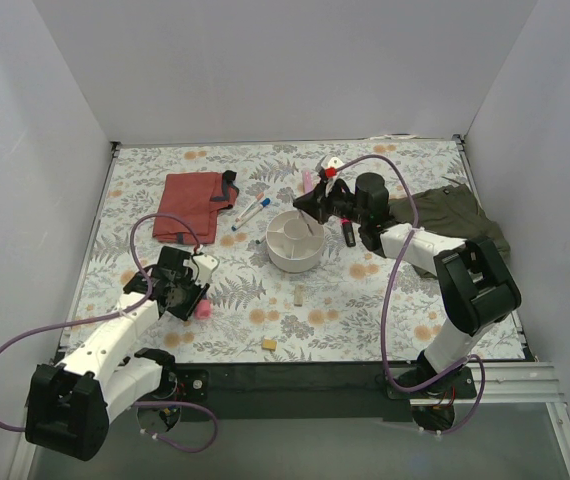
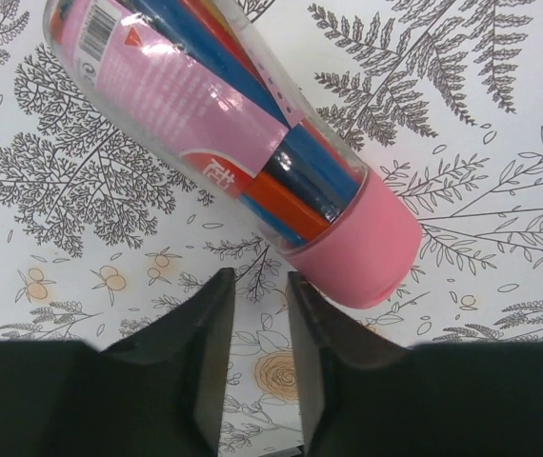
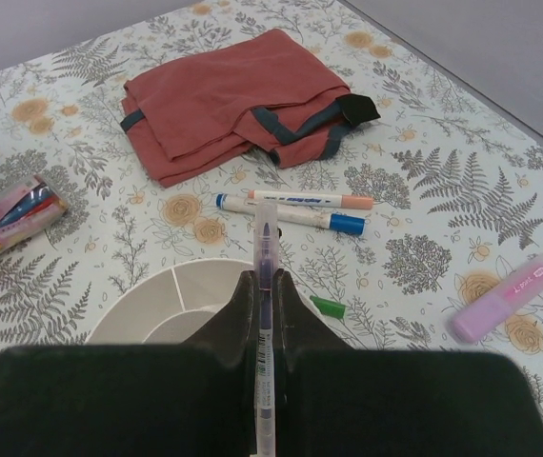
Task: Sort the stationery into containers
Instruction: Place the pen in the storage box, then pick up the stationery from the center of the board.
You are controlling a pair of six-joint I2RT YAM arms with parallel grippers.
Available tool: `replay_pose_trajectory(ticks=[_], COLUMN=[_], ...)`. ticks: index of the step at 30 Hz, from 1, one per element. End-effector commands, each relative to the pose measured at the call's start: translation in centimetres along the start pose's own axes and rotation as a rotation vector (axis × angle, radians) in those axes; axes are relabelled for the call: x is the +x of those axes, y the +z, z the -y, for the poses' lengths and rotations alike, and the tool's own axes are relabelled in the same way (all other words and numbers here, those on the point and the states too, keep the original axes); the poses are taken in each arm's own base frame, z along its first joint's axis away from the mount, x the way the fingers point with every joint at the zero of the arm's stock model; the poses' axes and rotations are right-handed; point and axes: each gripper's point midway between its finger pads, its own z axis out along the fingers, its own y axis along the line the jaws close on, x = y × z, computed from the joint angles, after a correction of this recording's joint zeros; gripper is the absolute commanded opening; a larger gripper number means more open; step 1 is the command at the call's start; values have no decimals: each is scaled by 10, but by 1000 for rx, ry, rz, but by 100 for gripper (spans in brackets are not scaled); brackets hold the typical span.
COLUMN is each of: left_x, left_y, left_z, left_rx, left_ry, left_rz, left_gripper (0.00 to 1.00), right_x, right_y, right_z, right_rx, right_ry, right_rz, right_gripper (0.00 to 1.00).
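My right gripper (image 1: 315,207) (image 3: 266,281) is shut on a slim clear pen with a purple core (image 3: 266,249). It holds the pen over the far rim of the round white organiser (image 1: 295,255) (image 3: 148,305). My left gripper (image 1: 187,292) (image 2: 259,286) is open by a narrow gap and empty. It sits just short of a clear tube of coloured pens (image 2: 205,133) with a pink cap (image 1: 203,310) (image 2: 357,252). Two pens, one blue-capped (image 3: 295,216) and one peach-capped (image 3: 310,199), lie beyond the organiser. They also show in the top view (image 1: 250,212).
A folded rust-red cloth (image 1: 195,195) (image 3: 224,105) lies at the back left. An olive cloth (image 1: 455,212) lies on the right. A pink highlighter (image 3: 505,300) (image 1: 307,181), a green cap (image 3: 327,306), a dark marker (image 1: 348,234), a tan eraser (image 1: 299,295) and a yellow eraser (image 1: 268,343) lie loose.
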Motion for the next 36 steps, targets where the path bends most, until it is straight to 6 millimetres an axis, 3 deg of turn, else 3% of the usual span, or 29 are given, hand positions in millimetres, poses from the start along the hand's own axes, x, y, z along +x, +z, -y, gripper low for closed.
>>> replay_pose_trajectory(ticks=[1,3,4,6,15,20,23,24,29,31,34,36], left_x=[-1,0,1,0,6,3,-1,-4,-23,-34,-43,-49], left_y=[-10,-10,-10,-10,-10,-13,-21,-25,-54,-66,-75,-76], left_z=[-2,-2,-2,-3,-3,-5,-8,-10,-22,-26,-29,-36], left_rx=[-10,-11,-12,-16,-24,-33,-44,-51,-85,-93,-96,-125], left_ry=[-22,-23,-23,-22,-18,-14,-1,14,59,104,241,471], left_rz=[14,9,5,9,0,11,20,37,87,120,166,200], left_gripper=[43,46,48,48,48,48,49,54,63,68,70,72], right_x=[-14,-12,-13,-12,-22,-38,-54,-63,-66,-49,-35,-34], right_y=[-1,-2,-1,-2,-6,-11,-21,-28,-54,-65,-82,-95], right_z=[-3,-2,-3,-3,-4,-5,-6,-6,-8,-9,-15,-18], right_rx=[-6,-3,-4,-1,10,15,25,41,81,92,83,92], right_ry=[-59,-61,-63,-64,-71,-82,-115,-126,-88,-87,-143,-186], right_rz=[60,56,57,56,71,78,70,70,-19,-98,-172,-185], right_gripper=[3,12,24,29,31,31,34,38,65,72,73,74])
